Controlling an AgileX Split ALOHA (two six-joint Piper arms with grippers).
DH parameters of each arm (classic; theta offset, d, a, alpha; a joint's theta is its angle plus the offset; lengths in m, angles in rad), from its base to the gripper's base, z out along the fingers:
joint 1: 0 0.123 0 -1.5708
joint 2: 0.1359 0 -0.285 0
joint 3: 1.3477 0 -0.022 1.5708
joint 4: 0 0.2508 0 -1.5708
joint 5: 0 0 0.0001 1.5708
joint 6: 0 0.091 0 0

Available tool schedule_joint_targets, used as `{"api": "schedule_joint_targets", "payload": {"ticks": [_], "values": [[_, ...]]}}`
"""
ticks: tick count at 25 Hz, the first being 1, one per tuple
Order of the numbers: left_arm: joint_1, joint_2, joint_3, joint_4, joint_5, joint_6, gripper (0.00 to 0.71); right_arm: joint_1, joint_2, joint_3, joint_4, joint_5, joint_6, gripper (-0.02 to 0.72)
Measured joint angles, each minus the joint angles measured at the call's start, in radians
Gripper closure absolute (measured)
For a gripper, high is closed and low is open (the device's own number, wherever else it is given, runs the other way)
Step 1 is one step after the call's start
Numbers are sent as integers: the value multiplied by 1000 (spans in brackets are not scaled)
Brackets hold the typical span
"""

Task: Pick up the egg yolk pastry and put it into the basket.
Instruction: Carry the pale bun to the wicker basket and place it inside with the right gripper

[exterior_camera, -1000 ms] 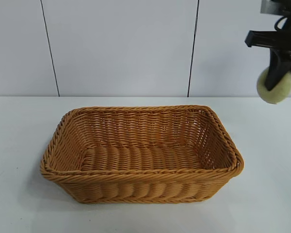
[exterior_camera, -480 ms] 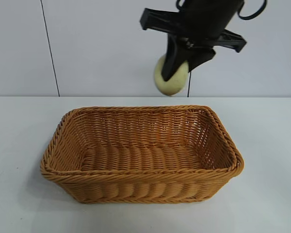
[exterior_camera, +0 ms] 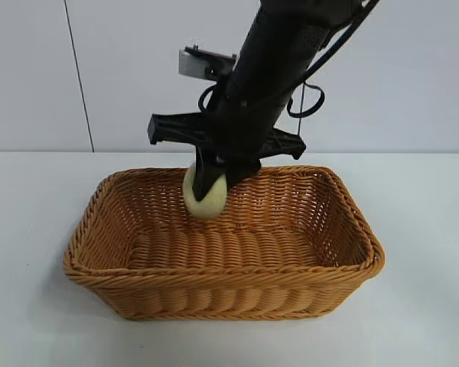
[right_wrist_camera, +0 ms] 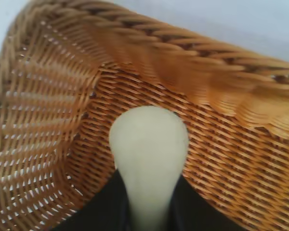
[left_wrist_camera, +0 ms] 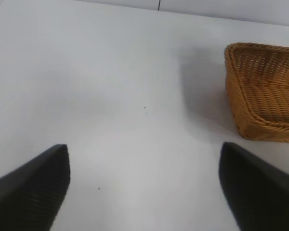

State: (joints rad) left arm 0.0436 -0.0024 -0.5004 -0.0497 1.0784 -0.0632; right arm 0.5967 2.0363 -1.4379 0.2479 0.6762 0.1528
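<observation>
Item: pastry (exterior_camera: 205, 196), clamped in our right gripper (exterior_camera: 211, 182), hanging inside the basket (exterior_camera: 214, 279) near its far wall, clear of the floor. Left gripper (left_wrist_camera: 144, 185) parked over bare desk, fingers wide apart. Recommended handling: we lower further, then release gently.

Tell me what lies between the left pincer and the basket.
Only bare white table separates the left pincer from the basket, as the left wrist view shows.
</observation>
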Motion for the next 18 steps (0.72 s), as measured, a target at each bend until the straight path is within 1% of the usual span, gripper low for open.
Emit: {"api": "schedule_joint_targets", "payload": {"ticks": [4, 6, 7, 8, 10, 12, 13, 14, 17, 18], "values": [[0, 0, 0, 0, 0, 0, 99, 0, 19, 0, 0, 12, 3, 582], [0, 0, 0, 0, 0, 0, 99, 0, 23, 0, -5, 37, 3, 547], [0, 0, 0, 0, 0, 0, 99, 0, 23, 0, -6, 41, 3, 501], [0, 0, 0, 0, 0, 0, 99, 0, 23, 0, -7, 47, 3, 432], [0, 0, 0, 0, 0, 0, 99, 0, 23, 0, -7, 55, 3, 262], [0, 0, 0, 0, 0, 0, 99, 0, 22, 0, -7, 64, 3, 122], [0, 0, 0, 0, 0, 0, 99, 0, 21, -3, -8, 79, 3, 83], [0, 0, 0, 0, 0, 0, 99, 0, 18, -7, -8, 90, 3, 61], [0, 0, 0, 0, 0, 0, 99, 0, -2, -40, -30, 142, 3, 38], [0, 0, 0, 0, 0, 0, 99, 0, -12, -67, -50, 169, 3, 35]]}}
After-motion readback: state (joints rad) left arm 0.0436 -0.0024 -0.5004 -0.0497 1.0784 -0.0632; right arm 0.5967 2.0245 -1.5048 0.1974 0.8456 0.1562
